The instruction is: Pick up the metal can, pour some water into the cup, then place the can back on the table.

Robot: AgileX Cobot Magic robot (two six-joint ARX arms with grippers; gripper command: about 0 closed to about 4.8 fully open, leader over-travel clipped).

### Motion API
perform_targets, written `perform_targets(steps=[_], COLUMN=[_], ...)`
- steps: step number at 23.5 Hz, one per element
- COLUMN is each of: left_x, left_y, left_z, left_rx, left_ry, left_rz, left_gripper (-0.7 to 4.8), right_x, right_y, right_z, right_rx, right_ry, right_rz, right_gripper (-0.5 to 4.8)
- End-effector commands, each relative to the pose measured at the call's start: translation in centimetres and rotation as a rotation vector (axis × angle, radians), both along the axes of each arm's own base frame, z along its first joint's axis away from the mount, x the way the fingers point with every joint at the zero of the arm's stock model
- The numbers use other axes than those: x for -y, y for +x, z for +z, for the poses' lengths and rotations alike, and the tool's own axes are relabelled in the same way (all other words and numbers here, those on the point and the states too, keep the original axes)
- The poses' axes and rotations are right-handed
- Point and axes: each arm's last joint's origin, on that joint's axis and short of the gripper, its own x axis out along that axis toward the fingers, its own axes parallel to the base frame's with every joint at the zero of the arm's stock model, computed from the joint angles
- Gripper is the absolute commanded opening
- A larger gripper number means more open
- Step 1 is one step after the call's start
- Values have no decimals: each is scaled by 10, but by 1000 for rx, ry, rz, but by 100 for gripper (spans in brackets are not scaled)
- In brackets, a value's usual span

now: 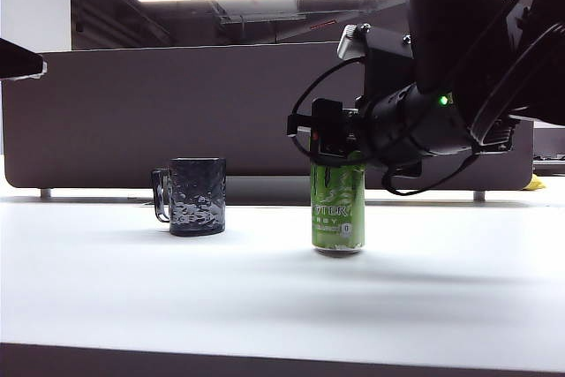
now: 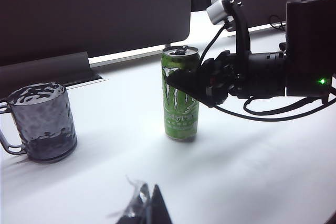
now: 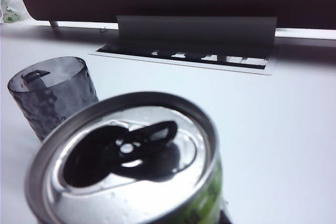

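My right gripper (image 2: 202, 80) is clamped around the upper body of the tall green metal can (image 2: 180, 94), which stands upright on the plain white table (image 1: 265, 297), its tab already open. The dark faceted glass cup (image 1: 198, 196) waits near it, apart. I judge lifting, pouring and setting down remain. My left gripper (image 2: 144, 205) hangs back; its jaws are shut on nothing.
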Motion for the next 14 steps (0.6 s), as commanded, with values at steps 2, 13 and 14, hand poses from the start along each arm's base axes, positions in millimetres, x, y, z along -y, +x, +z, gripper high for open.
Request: perform_targets(steps=[2, 13, 14], left_x=[0, 0, 0], left_y=[0, 0, 0], left_z=[1, 1, 1], left_rx=[6, 6, 6], left_ry=[-7, -7, -7], left_rz=[2, 2, 2], left_gripper=[-5, -5, -5], right_x=[-1, -1, -2], right_y=[1, 1, 1], right_z=[11, 14, 15], right_rx=[78, 136, 142], right_ry=[55, -6, -10], right_rz=[2, 4, 4], right_gripper=[246, 246, 247])
